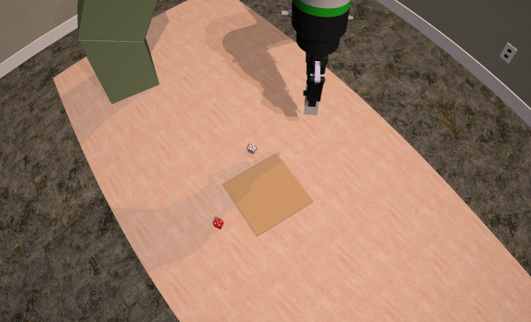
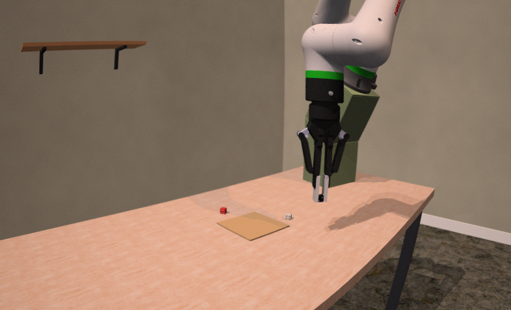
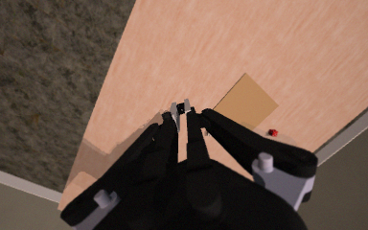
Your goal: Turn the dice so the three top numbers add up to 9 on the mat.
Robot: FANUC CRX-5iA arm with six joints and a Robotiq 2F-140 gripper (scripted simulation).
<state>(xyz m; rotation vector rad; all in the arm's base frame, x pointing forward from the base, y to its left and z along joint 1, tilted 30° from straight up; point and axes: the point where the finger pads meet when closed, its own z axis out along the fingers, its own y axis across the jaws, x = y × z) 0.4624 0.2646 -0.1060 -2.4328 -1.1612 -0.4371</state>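
My gripper [image 1: 311, 109] [image 2: 320, 195] [image 3: 181, 107] points down and is shut on a black die [image 2: 320, 197] [image 3: 181, 108], held between the fingertips above the table. In the top view the fingers hide this die. A white die [image 1: 252, 148] [image 2: 288, 216] lies on the table just off the mat's corner nearest the gripper; its top shows several dark pips. A red die [image 1: 218, 223] [image 2: 223, 210] [image 3: 273, 132] lies on the table beside the mat, with several white pips on top. The square tan mat [image 1: 276, 195] [image 2: 252, 226] [image 3: 248, 101] lies flat and bears no die.
The green robot pedestal [image 1: 124, 68] [image 2: 346, 161] stands at the far end of the wooden table [image 1: 360, 219] [image 2: 135, 261]. A wall shelf [image 2: 83, 45] hangs well away from the arm. The arm's shadow falls on the table beside the gripper.
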